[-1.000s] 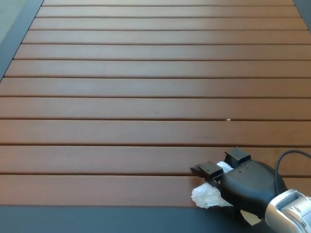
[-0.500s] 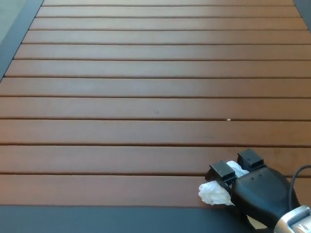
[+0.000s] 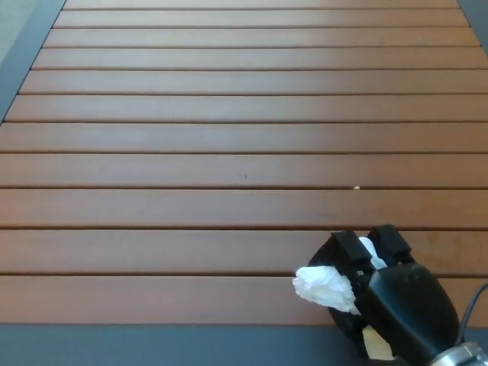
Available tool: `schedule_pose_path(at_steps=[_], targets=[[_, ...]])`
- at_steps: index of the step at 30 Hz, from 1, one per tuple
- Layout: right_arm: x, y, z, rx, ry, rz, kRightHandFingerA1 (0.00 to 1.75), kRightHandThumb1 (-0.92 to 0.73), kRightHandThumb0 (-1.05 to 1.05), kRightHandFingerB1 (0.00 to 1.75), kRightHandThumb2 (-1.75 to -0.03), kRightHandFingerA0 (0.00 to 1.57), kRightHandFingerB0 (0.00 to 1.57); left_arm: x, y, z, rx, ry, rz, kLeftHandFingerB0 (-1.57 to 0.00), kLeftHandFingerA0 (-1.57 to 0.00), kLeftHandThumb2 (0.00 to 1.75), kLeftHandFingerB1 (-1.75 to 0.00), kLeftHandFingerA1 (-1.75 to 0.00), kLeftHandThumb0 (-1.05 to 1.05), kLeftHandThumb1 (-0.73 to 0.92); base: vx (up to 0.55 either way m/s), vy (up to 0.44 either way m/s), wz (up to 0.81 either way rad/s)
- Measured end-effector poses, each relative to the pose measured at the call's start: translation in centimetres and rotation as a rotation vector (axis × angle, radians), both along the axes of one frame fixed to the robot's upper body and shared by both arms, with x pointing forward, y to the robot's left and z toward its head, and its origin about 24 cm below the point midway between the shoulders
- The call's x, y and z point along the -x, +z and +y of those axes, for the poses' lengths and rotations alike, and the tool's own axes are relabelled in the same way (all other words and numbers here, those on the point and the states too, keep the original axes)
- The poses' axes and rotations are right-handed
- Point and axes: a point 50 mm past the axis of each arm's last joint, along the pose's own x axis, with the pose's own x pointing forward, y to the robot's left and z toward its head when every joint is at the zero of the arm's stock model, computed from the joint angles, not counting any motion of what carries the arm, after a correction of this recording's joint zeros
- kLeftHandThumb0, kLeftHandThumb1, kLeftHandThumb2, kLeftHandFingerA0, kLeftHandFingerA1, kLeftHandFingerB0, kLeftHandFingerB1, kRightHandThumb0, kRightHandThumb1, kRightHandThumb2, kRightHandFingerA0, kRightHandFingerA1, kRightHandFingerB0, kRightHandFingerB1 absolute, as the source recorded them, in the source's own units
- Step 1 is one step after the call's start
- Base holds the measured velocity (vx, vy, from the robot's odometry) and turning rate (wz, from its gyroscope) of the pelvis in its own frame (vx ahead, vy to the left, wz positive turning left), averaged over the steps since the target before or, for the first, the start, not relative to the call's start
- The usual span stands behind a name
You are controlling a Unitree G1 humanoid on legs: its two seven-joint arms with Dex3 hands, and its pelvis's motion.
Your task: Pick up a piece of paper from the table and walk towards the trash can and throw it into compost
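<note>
A slatted brown wooden surface is seen from above, edged by a dark border along its near side. At the lower right, the robot's right hand is seen, black and rounded. Its fingers are clamped on a crumpled white paper, which bulges out to the left of them, near the surface's front edge. The paper is lifted clear of the surface. The left hand is not shown. No trash can is seen. Much of the paper lies outside the fingers, so the hold is judged shallow. During walking, the soft wad could be shaken loose and dropped. A small pale speck is seen beyond the fingers.
</note>
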Motion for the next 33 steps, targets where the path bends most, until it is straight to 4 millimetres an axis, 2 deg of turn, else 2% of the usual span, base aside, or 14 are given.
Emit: schedule_pose_path(at_steps=[3, 4, 7, 10, 11, 12, 13, 18, 22, 23, 25, 26, 32, 33], targets=[[0.8, 0.5, 1.4, -0.113, 0.021, 0.023, 1.75, -0.53, -0.27, 1.68, -1.29, 0.93, 0.68, 0.0, 0.0, 0.0, 0.002, -0.002, 0.002, -0.85, -0.89, 0.93, -0.81, -0.96, -0.03, 0.59, 0.00, 0.000, 0.00], [1.0, 0.6, 1.7, -0.142, 0.029, 0.032, 1.75, -0.53, -0.27, 1.66, -1.30, 0.94, 0.71, 0.0, 0.0, -0.1, 0.002, -0.002, 0.003, -0.86, -0.93, 0.87, -0.80, -0.95, -0.03, 0.63, 0.00, 0.000, 0.00], [2.3, 1.2, 3.2, -0.264, 0.069, 0.072, 1.75, -0.56, -0.29, 1.68, -1.25, 0.92, 0.69, 0.0, -0.1, -0.1, 0.005, -0.006, 0.005, -0.84, -0.90, 0.84, -0.80, -0.93, -0.06, 0.64, 0.00, 0.000, 0.00], [3.6, 1.6, 4.1, -0.343, 0.104, 0.112, 1.75, -0.56, -0.29, 1.68, -1.25, 0.92, 0.69, 0.0, -0.1, -0.2, 0.007, -0.008, 0.007, -0.85, -0.90, 0.89, -0.80, -0.94, -0.04, 0.63, 0.00, 0.000, 0.00], [4.1, 1.8, 4.5, -0.373, 0.120, 0.128, 1.75, -0.58, -0.29, 1.60, -1.21, 0.92, 0.75, 0.0, -0.1, -0.2, 0.007, -0.009, 0.007, -0.86, -0.90, 0.90, -0.82, -0.97, -0.03, 0.60, 0.00, 0.000, 0.00], [4.5, 1.9, 4.7, -0.398, 0.131, 0.142, 1.75, -0.58, -0.29, 1.60, -1.21, 0.92, 0.75, 0.0, -0.1, -0.2, 0.008, -0.010, 0.008, -0.86, -0.90, 0.90, -0.82, -0.97, -0.03, 0.60, 0.00, 0.000, 0.00], [4.7, 2.0, 4.9, -0.416, 0.139, 0.151, 1.75, -0.61, -0.30, 1.59, -1.19, 0.95, 0.76, 0.0, -0.1, -0.2, 0.008, -0.010, 0.008, -0.85, -0.87, 0.82, -0.81, -0.95, -0.07, 0.61, 0.00, 0.000, 0.00], [7.0, 2.8, 6.0, -0.549, 0.201, 0.231, 1.75, -0.62, -0.30, 1.56, -1.14, 0.93, 0.76, 0.0, -0.2, -0.3, 0.011, -0.013, 0.013, -0.86, -0.92, 0.84, -0.82, -0.98, -0.02, 0.62, 0.00, 0.000, 0.00], [8.2, 3.2, 6.0, -0.608, 0.229, 0.292, 1.75, -0.62, -0.30, 1.56, -1.14, 0.93, 0.76, 0.0, -0.3, -0.3, 0.013, -0.016, 0.015, -0.86, -0.92, 0.84, -0.82, -0.98, -0.02, 0.62, 0.00, 0.000, 0.00], [8.4, 3.2, 5.9, -0.619, 0.233, 0.306, 1.75, -0.57, -0.28, 1.54, -1.14, 0.93, 0.82, 0.1, -0.3, -0.3, 0.013, -0.016, 0.016, -0.86, -0.91, 0.86, -0.80, -0.97, -0.03, 0.62, 0.00, 0.000, 0.00], [8.6, 3.3, 5.8, -0.629, 0.238, 0.321, 1.75, -0.57, -0.28, 1.54, -1.14, 0.93, 0.82, 0.0, -0.3, -0.4, 0.013, -0.016, 0.016, -0.86, -0.91, 0.86, -0.80, -0.97, -0.03, 0.62, 0.00, 0.000, 0.00], [9.0, 3.3, 5.7, -0.644, 0.246, 0.345, 1.75, -0.58, -0.25, 1.27, -1.14, 0.93, 0.85, 0.1, -0.3, -0.4, 0.014, -0.016, 0.017, -0.86, -0.92, 0.77, -0.80, -0.97, -0.07, 0.65, 0.00, 0.000, 0.00], [9.5, 3.5, 5.3, -0.674, 0.270, 0.413, 1.75, -0.59, -0.26, 1.32, -1.12, 0.95, 0.84, 0.0, -0.3, -0.4, 0.014, -0.017, 0.016, -0.86, -0.92, 0.73, -0.80, -0.96, -0.08, 0.65, 0.00, 0.000, 0.00], [9.7, 3.6, 5.1, -0.683, 0.282, 0.443, 1.75, -0.65, -0.25, 1.30, -1.00, 0.97, 0.85, 0.0, -0.3, -0.4, 0.014, -0.017, 0.016, -0.84, -0.92, 0.80, -0.79, -0.95, -0.04, 0.64, 0.00, 0.000, 0.00]])
